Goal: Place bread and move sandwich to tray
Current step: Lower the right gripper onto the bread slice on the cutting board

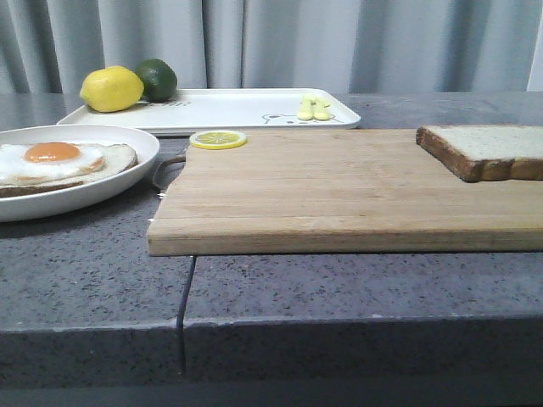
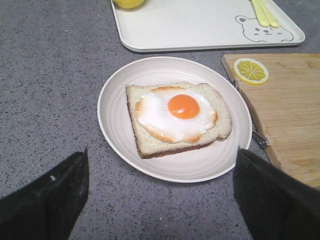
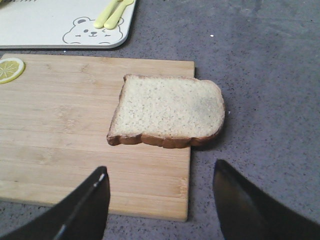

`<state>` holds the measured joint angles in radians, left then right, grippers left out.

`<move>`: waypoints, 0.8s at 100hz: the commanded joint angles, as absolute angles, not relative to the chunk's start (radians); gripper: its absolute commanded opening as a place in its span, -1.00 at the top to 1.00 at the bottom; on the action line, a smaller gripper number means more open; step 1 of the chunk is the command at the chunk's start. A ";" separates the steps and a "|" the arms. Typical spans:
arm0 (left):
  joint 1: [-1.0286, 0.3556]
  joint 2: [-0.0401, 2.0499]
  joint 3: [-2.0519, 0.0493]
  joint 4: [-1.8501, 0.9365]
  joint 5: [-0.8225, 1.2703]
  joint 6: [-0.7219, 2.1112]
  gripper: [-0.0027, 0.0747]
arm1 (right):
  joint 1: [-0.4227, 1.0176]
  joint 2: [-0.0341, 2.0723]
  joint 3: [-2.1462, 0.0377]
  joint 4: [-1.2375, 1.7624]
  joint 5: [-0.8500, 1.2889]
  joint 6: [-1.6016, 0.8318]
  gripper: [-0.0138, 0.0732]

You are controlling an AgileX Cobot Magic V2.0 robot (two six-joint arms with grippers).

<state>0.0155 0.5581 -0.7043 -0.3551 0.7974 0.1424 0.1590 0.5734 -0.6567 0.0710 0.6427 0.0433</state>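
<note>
Below my right gripper (image 3: 160, 200), spread wide and holding nothing, the bread (image 3: 167, 111) lies flat at the right end of the cutting board (image 3: 75, 130), one side hanging past the board's edge over the grey table (image 3: 260, 75). From the front the slice (image 1: 484, 151) runs out of the picture at the right, so its far end is cut off there. My left gripper (image 2: 160, 192) is wider apart and empty, above the near rim of the round plate (image 2: 117, 90). On that plate sits the sandwich (image 2: 177, 117): a brown-crusted slice with a fried egg, orange yolk up; whether more lies under the egg I cannot tell. The plate rests near the table's left edge, and in the front view its left side is cropped. A metal handle (image 2: 260, 140) on the board's left end pokes out beside the plate, mostly hidden by its rim. The tray (image 1: 246, 108) lies along the table's back edge behind the board, just apart from it. A lemon (image 1: 112, 89) and a dark green fruit (image 1: 158, 79) sit on its left end, pale yellow utensils (image 1: 314, 108) near its right end by a bear drawing (image 3: 92, 30). A lemon slice (image 1: 218, 139) lies on the board's back left corner. Neither arm shows from the front.
</note>
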 commanded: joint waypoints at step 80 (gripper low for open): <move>0.016 0.567 -0.737 -0.381 0.734 0.139 -0.50 | -0.372 1.034 -0.689 1.257 0.539 -0.841 -0.38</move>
<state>0.0155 0.5581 -0.7043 -0.3551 0.7974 0.1424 -0.3573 1.0071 -0.6567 1.1159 0.5340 -0.7553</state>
